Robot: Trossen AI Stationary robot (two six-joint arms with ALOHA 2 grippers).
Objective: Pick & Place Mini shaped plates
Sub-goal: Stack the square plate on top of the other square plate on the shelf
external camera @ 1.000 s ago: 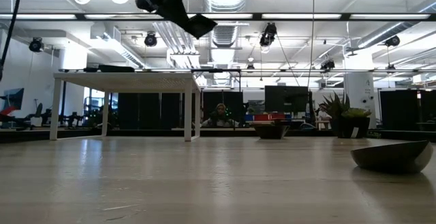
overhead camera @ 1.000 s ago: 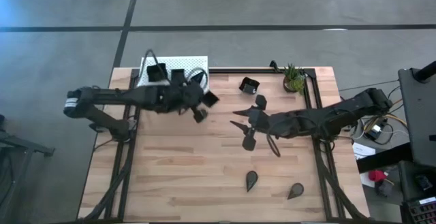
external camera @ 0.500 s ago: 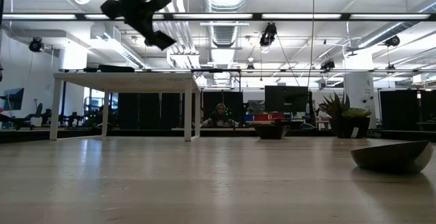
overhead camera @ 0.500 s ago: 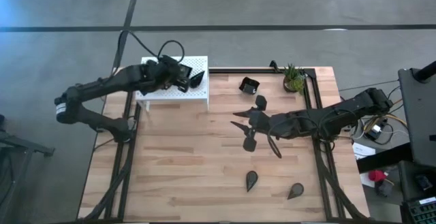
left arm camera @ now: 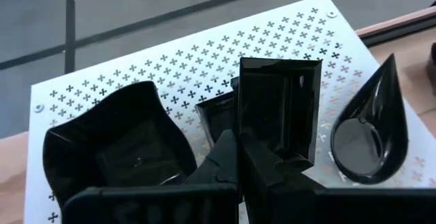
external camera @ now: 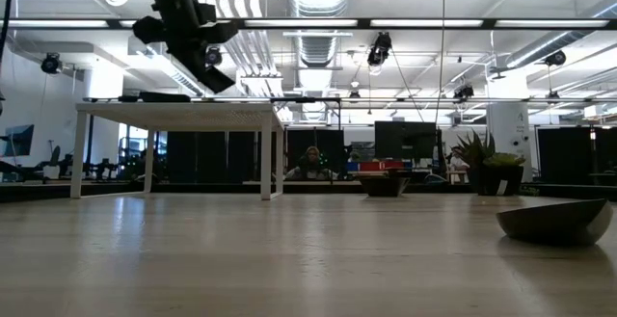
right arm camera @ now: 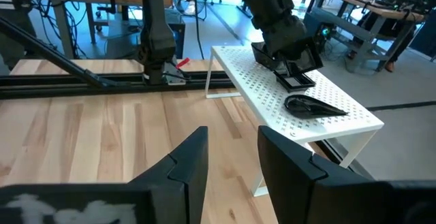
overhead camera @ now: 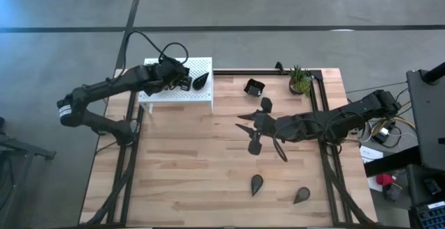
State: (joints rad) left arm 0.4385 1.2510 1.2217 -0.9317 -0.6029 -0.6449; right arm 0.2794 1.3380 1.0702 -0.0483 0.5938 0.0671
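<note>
Left gripper (overhead camera: 182,81) hangs over the white platform (overhead camera: 201,101) at the table's far left corner, fingers (left arm camera: 225,157) clamped on a square plate (left arm camera: 278,107), tilted just above the platform. Also on the platform: a larger wavy-rimmed plate (left arm camera: 112,142) and a teardrop plate (left arm camera: 368,129), beside the gripper. Right gripper (overhead camera: 256,128) waits over mid-table, fingers (right arm camera: 289,161) apart, nothing between them. More plates on the wood: a square one (overhead camera: 254,87) near the plant (overhead camera: 300,80), two teardrops (overhead camera: 256,183) near the front edge. No readable labels or writing anywhere.
</note>
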